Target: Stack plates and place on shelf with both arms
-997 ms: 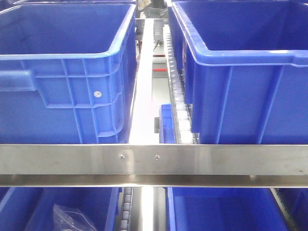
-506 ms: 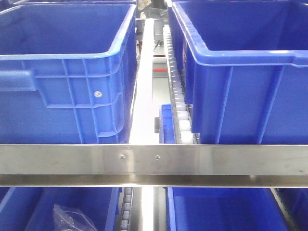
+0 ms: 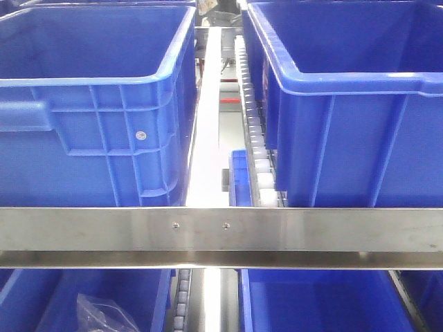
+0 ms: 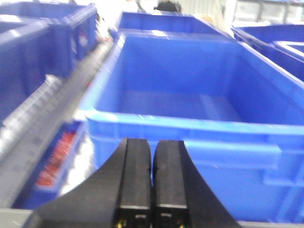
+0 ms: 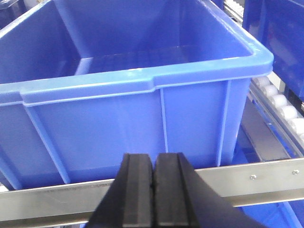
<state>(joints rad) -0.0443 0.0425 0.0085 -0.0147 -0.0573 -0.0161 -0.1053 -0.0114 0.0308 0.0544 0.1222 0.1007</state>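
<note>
left gripper (image 4: 151,166): fingers pressed together, empty, facing a blue bin (image 4: 190,102) | right gripper (image 5: 153,180): likewise closed, empty, above a steel rail (image 5: 266,183)

Black left gripper (image 4: 152,187) and right gripper (image 5: 154,190), fingers seemingly pressed together.

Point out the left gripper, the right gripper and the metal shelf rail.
left gripper (image 4: 151,178): left wrist view, seam between closed fingers.
right gripper (image 5: 153,187): right wrist view, seam between closed fingers.
metal shelf rail (image 3: 311,232): front view, front face.
</note>
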